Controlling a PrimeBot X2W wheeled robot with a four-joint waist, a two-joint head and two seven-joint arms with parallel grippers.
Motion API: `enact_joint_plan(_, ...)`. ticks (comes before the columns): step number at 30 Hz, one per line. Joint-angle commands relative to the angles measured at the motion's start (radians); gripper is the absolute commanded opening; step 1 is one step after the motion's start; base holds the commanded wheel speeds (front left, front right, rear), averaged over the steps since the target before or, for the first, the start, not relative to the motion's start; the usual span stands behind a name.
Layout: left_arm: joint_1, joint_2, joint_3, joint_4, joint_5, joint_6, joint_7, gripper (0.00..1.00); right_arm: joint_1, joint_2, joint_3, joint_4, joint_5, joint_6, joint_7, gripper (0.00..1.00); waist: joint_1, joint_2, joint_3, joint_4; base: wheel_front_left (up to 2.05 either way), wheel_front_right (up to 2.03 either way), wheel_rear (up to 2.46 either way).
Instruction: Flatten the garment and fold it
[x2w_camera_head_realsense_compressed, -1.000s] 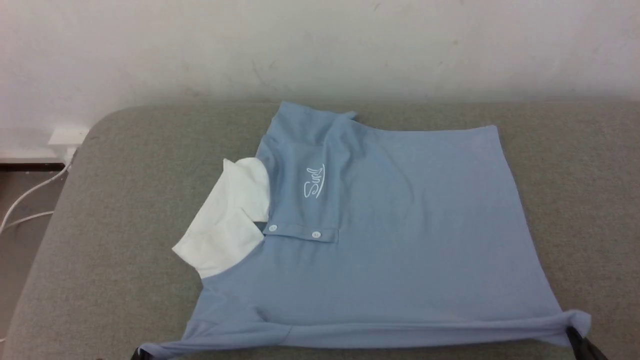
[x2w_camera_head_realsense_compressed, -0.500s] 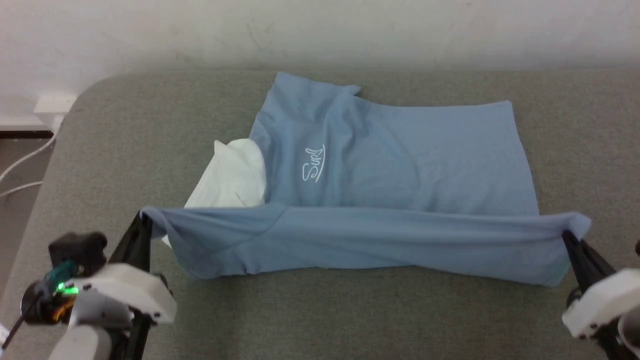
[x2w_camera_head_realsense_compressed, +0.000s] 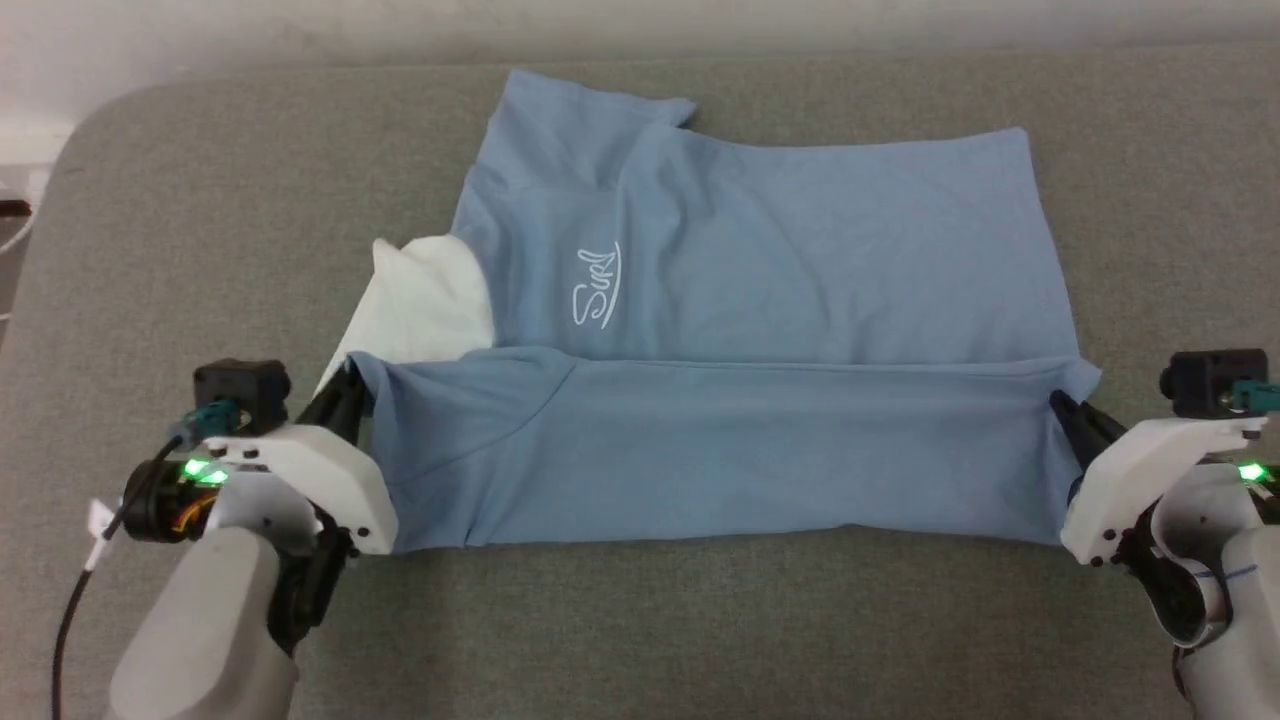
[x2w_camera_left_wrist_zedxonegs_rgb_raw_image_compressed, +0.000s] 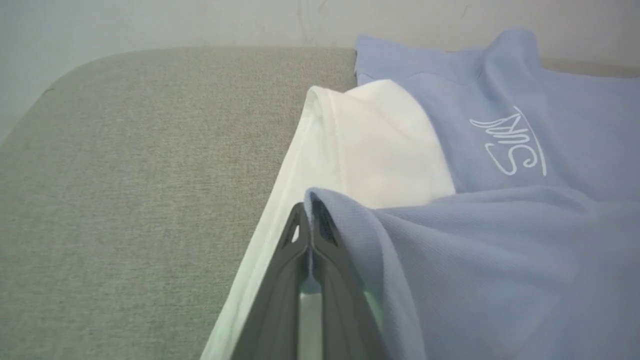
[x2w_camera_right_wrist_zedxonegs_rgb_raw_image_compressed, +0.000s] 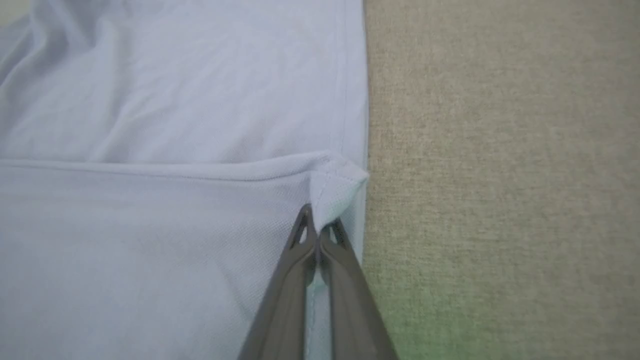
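The garment (x2w_camera_head_realsense_compressed: 760, 260), a light blue polo shirt, lies sideways on the grey cushion, with its white collar (x2w_camera_head_realsense_compressed: 415, 300) pointing left and a white script logo (x2w_camera_head_realsense_compressed: 598, 290) on the chest. Its near edge is doubled back over the middle as a long flap (x2w_camera_head_realsense_compressed: 700, 450). My left gripper (x2w_camera_head_realsense_compressed: 348, 385) is shut on the flap's left corner (x2w_camera_left_wrist_zedxonegs_rgb_raw_image_compressed: 320, 205), beside the collar (x2w_camera_left_wrist_zedxonegs_rgb_raw_image_compressed: 370, 145). At the hem end, my right gripper (x2w_camera_head_realsense_compressed: 1062, 408) is shut on the flap's right corner (x2w_camera_right_wrist_zedxonegs_rgb_raw_image_compressed: 332, 187). The buttons are hidden under the flap.
The grey cushion (x2w_camera_head_realsense_compressed: 200, 230) reaches past the shirt on every side, with a rounded corner at the far left. A pale wall (x2w_camera_head_realsense_compressed: 250, 30) runs along the back. White cable (x2w_camera_head_realsense_compressed: 12, 225) shows by the left edge.
Both grippers have carried the near edge of the garment up and away from me, laying it over the placket. The head camera has tipped down, so the whole scene sits higher in view.
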Motion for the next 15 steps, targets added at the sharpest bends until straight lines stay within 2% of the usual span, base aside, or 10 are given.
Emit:
enact_joint_plan(1,-0.025,-0.011,-0.012,0.041,0.004,-0.016,-0.004,0.0,-0.031,-0.013,0.018,0.044,-0.013,-0.002,-0.014,0.0,-0.0003,-0.0001,0.013,-0.006,0.0,0.0,0.0)
enact_joint_plan(2,-0.034,-0.018,-0.018,0.066,0.0,-0.024,-0.003,0.0,-0.044,-0.017,0.027,0.07,-0.019,-0.002,-0.025,0.0,-0.0003,-0.0001,0.014,-0.006,0.0,0.0,0.0)
enact_joint_plan(3,-0.042,-0.024,-0.024,0.087,-0.002,-0.033,-0.004,0.0,-0.056,-0.02,0.038,0.096,-0.022,-0.002,-0.034,0.05,-0.0003,-0.0001,0.014,-0.006,0.0,0.0,0.0)
enact_joint_plan(4,-0.048,-0.029,-0.026,0.106,-0.006,-0.04,-0.008,0.16,-0.066,-0.019,0.049,0.118,-0.019,-0.002,-0.042,0.24,-0.0003,-0.0001,0.015,-0.007,0.0,0.0,0.0)
enact_joint_plan(5,-0.052,-0.035,-0.026,0.122,-0.011,-0.044,-0.014,0.46,-0.075,-0.02,0.06,0.136,-0.016,-0.002,-0.052,0.52,-0.0003,-0.0001,0.014,-0.007,0.0,0.0,0.0)
enact_joint_plan(6,-0.056,-0.042,-0.023,0.137,-0.018,-0.048,-0.022,0.76,-0.082,-0.023,0.074,0.151,-0.014,-0.002,-0.065,1.0,-0.0003,-0.0001,0.01,-0.006,0.0,0.0,0.0)
enact_joint_plan(7,-0.058,-0.047,-0.018,0.148,-0.025,-0.048,-0.035,1.0,-0.087,-0.026,0.089,0.163,-0.01,-0.002,-0.079,1.0,-0.0003,-0.0001,0.007,-0.005,0.0,0.0,0.0)
enact_joint_plan(11,-0.043,-0.055,0.012,0.168,-0.049,-0.04,-0.093,1.0,-0.081,-0.041,0.153,0.173,0.005,-0.002,-0.149,1.0,-0.0003,-0.0001,-0.024,-0.004,0.0,0.0,0.0)
enact_joint_plan(15,-0.015,-0.046,0.04,0.154,-0.062,-0.027,-0.132,1.0,-0.056,-0.047,0.156,0.148,-0.009,-0.002,-0.236,1.0,-0.0003,-0.0001,-0.057,-0.004,0.0,0.0,0.0)
